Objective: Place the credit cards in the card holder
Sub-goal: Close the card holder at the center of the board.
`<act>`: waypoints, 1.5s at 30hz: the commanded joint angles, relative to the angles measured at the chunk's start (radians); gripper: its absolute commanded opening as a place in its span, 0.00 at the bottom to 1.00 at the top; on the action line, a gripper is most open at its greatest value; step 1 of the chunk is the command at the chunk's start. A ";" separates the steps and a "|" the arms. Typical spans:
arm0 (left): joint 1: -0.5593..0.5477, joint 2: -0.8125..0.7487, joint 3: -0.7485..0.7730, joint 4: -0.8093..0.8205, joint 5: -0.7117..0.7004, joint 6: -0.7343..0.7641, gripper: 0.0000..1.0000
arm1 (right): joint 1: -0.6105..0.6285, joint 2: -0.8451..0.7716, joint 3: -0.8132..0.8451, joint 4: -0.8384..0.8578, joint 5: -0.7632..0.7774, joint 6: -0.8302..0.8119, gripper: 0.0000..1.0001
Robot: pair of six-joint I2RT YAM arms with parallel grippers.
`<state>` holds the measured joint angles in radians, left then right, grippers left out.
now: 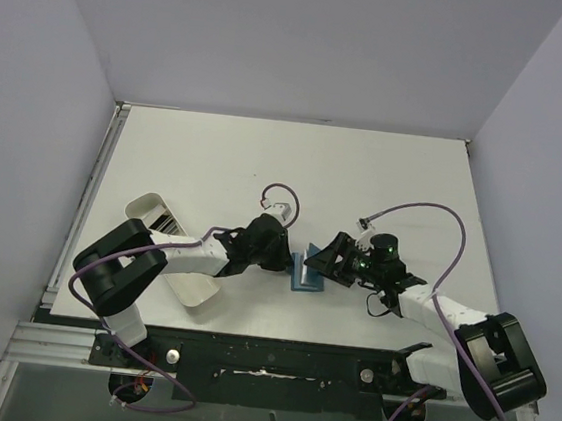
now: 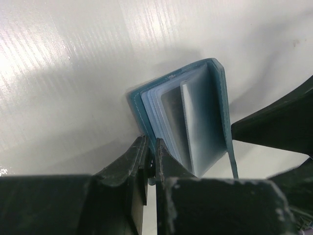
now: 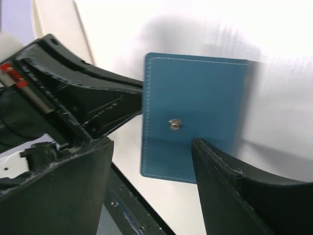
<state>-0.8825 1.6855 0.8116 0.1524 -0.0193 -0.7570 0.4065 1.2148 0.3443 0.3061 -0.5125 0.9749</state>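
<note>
The teal card holder lies partly open on the table between the two arms. My left gripper is shut on one teal cover of it, pinching it between both fingers. Pale plastic sleeves are inside the holder, seen in the left wrist view. My right gripper is open, its fingertips close to the card holder's outer face, which bears a small metal snap stud. Nothing sits between the right jaws.
A long white tray lies at the left under my left arm. The table's near edge and a dark metal rail run just below the card holder.
</note>
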 commanded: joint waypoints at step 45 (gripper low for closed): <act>0.155 -0.082 -0.116 0.367 0.289 -0.107 0.19 | 0.222 0.217 0.286 -0.354 0.383 -0.254 0.26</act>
<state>-0.7372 1.6135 0.6220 0.4694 0.2241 -0.9073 0.6182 1.4437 0.6270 -0.0425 -0.1467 0.7391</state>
